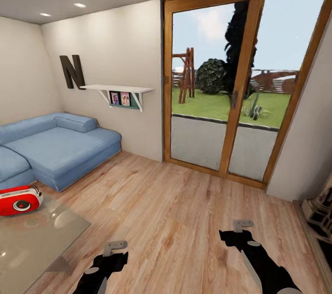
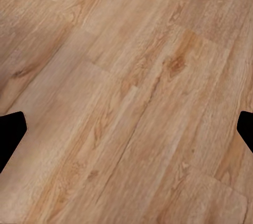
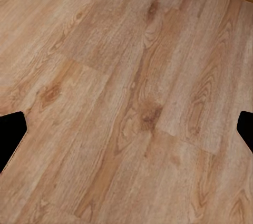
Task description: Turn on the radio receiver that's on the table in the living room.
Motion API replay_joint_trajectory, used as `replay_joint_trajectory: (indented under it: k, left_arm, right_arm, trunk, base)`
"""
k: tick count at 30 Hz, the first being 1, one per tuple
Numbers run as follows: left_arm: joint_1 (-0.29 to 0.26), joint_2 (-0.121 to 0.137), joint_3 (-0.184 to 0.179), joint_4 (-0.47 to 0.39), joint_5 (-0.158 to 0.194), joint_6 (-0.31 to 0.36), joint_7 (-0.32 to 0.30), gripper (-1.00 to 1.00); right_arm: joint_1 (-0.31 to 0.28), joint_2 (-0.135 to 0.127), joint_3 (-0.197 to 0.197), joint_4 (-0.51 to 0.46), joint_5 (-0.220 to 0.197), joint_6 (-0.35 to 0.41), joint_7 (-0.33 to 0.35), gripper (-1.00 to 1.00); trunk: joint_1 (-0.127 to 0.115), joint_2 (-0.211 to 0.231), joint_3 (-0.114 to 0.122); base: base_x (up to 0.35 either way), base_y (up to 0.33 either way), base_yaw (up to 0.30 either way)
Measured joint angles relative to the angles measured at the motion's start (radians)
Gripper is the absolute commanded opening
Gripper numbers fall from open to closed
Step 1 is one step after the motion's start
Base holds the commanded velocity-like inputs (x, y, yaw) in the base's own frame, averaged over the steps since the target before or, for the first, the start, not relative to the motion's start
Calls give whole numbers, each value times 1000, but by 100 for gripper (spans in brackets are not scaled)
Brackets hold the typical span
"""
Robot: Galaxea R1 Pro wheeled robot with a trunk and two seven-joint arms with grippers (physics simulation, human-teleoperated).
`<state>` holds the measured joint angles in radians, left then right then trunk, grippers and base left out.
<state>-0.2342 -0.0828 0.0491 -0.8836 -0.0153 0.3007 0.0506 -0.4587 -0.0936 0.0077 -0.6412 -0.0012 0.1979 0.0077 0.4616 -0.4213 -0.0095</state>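
A living room with a light wood plank floor (image 1: 175, 220), a blue sofa (image 1: 55, 146) and a glazed patio door (image 1: 240, 86). The red radio receiver (image 1: 19, 201) sits on the far end of the glossy grey table (image 1: 32, 243), at the head view's left edge, well apart from both arms. The left end effector (image 1: 115, 247) and right end effector (image 1: 243, 225) hang over bare floor, fingers spread wide, holding nothing. The radio looks light, rigid and smooth-cased, likely to slide when pushed; steadying its body while pressing the face seems wise.
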Motion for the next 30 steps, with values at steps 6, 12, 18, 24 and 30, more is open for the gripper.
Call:
replay_joint_trajectory:
  k: [6,12,18,24,30]
  left_arm:
    - [0,-1,0,0,0,0,1,100]
    - [0,-1,0,0,0,0,15,100]
    - [1,-2,0,0,0,0,21,100]
    - [1,-3,0,0,-1,0,21,100]
    - [0,-3,0,0,-1,0,22,100]
  right_arm:
    - [0,0,0,0,0,0,0,100]
    - [0,0,0,0,0,0,0,100]
    - [0,0,0,0,0,0,0,100]
    - [0,0,0,0,0,0,0,100]
    - [0,0,0,0,0,-1,0,100]
  trunk:
    - [-12,21,10]
    - [-12,21,10]
    - [-12,21,10]
    - [-12,21,10]
    - [-12,21,10]
  base:
    - [318,-65,43]
    - [278,-181,2]
    - [268,-202,22]
    - [240,-224,220]
    - [206,-247,250]
